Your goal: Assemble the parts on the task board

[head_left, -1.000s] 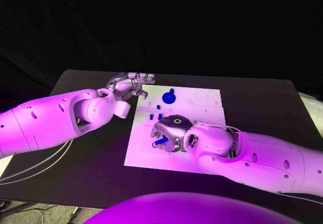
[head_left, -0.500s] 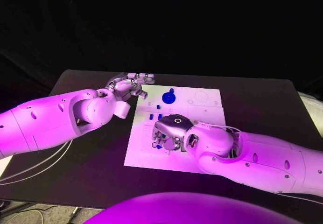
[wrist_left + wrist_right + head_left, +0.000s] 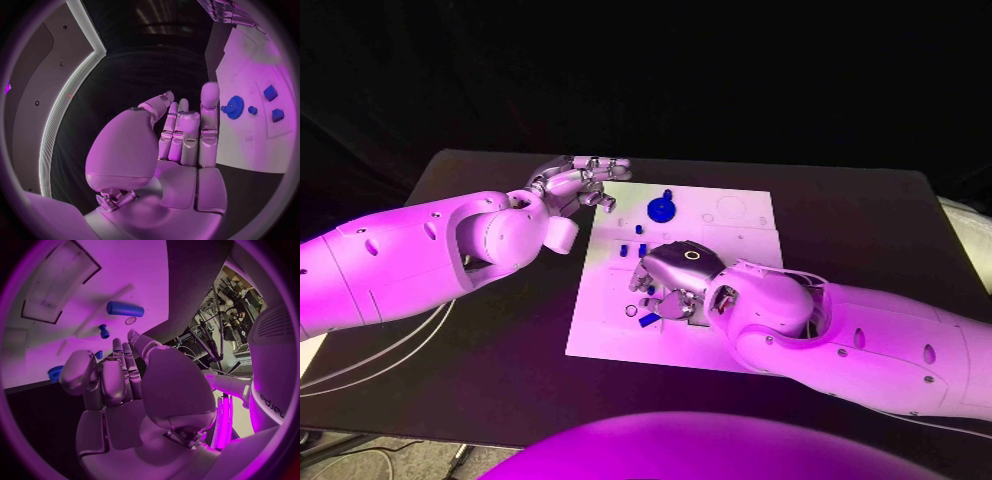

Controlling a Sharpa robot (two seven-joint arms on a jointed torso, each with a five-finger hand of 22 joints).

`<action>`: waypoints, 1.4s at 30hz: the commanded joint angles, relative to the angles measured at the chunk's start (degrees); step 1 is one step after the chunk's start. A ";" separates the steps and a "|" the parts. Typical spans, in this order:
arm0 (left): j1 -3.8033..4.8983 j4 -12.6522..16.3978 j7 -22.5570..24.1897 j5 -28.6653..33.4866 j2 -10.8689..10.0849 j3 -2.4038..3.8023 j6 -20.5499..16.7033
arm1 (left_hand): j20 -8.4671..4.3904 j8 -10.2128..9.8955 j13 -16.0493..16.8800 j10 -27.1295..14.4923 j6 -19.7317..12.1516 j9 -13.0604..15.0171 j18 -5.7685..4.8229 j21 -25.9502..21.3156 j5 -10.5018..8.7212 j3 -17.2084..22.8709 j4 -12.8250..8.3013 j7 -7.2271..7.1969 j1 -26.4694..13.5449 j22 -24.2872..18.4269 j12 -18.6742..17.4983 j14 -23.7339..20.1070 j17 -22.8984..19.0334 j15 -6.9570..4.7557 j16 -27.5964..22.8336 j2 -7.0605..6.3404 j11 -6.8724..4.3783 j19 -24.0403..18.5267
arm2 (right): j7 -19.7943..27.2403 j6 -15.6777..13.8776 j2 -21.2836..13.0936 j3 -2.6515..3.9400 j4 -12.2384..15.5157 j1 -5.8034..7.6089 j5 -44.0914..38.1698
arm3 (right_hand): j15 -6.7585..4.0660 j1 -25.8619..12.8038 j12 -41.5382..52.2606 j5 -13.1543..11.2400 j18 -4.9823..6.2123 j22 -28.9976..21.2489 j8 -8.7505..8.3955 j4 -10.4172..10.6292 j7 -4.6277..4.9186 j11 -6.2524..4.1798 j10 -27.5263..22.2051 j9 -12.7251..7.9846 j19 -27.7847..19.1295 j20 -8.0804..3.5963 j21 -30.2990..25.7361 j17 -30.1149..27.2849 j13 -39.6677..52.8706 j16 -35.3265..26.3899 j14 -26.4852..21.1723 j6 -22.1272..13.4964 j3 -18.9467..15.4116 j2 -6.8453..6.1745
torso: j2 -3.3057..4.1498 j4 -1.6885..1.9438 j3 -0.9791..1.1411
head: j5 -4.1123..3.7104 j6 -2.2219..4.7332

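Judging early stage: task board [image 3: 733, 330] carries loose parts, cylinder [image 3: 125, 308] lying flat, gear [image 3: 661, 209] near far edge. Right hand [image 3: 678, 285] over board centre, fingers apart, grasping nothing. Left hand [image 3: 574, 182] released at board's far corner.

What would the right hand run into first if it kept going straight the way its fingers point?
Judging from the right wrist view, the right hand points across the task board, and the small blue peg lies nearest ahead of its fingertips, with the blue cylinder beyond. Depth is unclear, so this is tentative.

black table [image 3: 473, 350], dark backdrop
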 commanded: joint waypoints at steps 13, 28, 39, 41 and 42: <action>-0.04 0.20 0.11 -0.15 -0.41 0.03 1.03 | -0.01 0.09 -0.09 -0.56 -0.19 -0.04 1.16 -0.25 0.08 -0.17 -0.20 0.26 0.47 -0.04 0.22 -0.40 -0.09 0.15 0.23 -0.07 0.12 -0.42 | 3.72 3.97 -8.49 -0.06 5.78 0.78 3.67 | -0.17 -1.28 0.62 0.18 0.57 -0.06 -0.23 0.54 -1.05 -0.77 1.07 -0.09 -0.14 0.16 -0.26 -0.24 0.18 -0.08 1.92 -0.27 -3.46 -2.70 | -0.04 -0.15 -0.02 | 0.56 0.01; -0.17 0.11 -0.17 -0.16 -0.31 0.02 1.37 | 0.00 0.09 -0.09 -0.61 -0.20 -0.04 1.17 -0.31 0.08 -0.17 -0.22 0.26 0.49 -0.07 0.24 -0.43 -0.16 0.16 0.22 -0.06 0.12 -0.43 | 3.50 5.42 -5.88 -1.00 2.22 -0.83 -2.43 | -0.15 -0.47 0.55 -0.75 0.60 -0.52 -0.29 0.35 -1.85 -0.65 -1.24 -0.27 -0.42 0.09 -0.66 -0.29 0.19 0.07 1.93 -1.19 -7.20 -3.00 | 0.07 0.07 0.04 | 0.59 0.01; -0.20 0.21 -0.50 -0.25 -0.45 0.02 1.56 | 0.00 0.09 -0.10 -0.65 -0.21 -0.04 1.17 -0.36 0.08 -0.19 -0.22 0.27 0.49 -0.09 0.24 -0.45 -0.18 0.16 0.22 -0.06 0.13 -0.45 | 3.87 5.74 -4.54 -1.27 2.07 -1.74 -3.70 | -0.58 0.03 1.53 -1.08 0.65 -0.57 -0.03 0.43 -2.11 -1.03 -1.18 -0.12 -0.43 -0.23 -0.72 -0.25 0.35 0.23 1.97 -0.62 -9.26 -2.43 | 0.02 0.01 -0.04 | 0.61 0.01; -0.20 0.21 -0.54 -0.26 -0.48 0.02 1.58 | 0.00 0.09 -0.10 -0.65 -0.21 -0.04 1.17 -0.36 0.08 -0.19 -0.22 0.27 0.49 -0.09 0.24 -0.45 -0.18 0.16 0.22 -0.06 0.13 -0.45 | 3.81 5.72 -4.59 -1.28 2.06 -1.77 -3.80 | -0.63 0.16 1.73 -1.06 0.65 -0.58 0.01 0.43 -2.14 -1.08 -1.06 -0.10 -0.43 -0.27 -0.73 -0.27 0.39 0.23 1.97 -0.49 -9.47 -2.27 | 0.00 -0.01 -0.04 | 0.65 0.01; -0.20 0.21 -0.57 -0.27 -0.49 0.02 1.60 | 0.00 0.09 -0.10 -0.65 -0.21 -0.04 1.17 -0.36 0.08 -0.19 -0.22 0.27 0.49 -0.09 0.24 -0.45 -0.18 0.16 0.22 -0.06 0.13 -0.45 | 3.79 5.66 -4.63 -1.28 2.06 -1.79 -3.85 | -0.67 0.24 1.85 -1.05 0.65 -0.58 0.03 0.42 -2.15 -1.10 -0.99 -0.09 -0.42 -0.30 -0.73 -0.29 0.40 0.22 1.97 -0.42 -9.56 -2.17 | -0.02 0.00 -0.03 | 0.66 0.01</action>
